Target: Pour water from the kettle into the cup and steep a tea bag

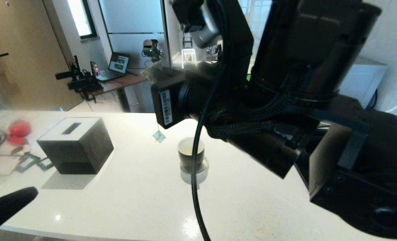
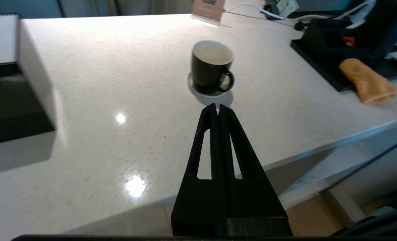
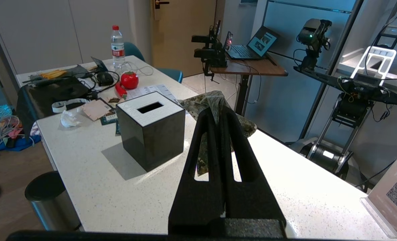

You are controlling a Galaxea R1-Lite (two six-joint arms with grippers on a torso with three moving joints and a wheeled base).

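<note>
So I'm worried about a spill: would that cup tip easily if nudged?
Probably somewhat. The cup looks narrower at the foot and sits on a small coaster, so a push could slide or rock it. It seems to hold water, which adds weight but would slosh.

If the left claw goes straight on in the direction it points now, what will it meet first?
Most likely the cup. In the left wrist view the shut left claw points at the cup's base and handle, with only bare table between them. Depth is hard to judge, so the tips might touch the table just before it.
</note>
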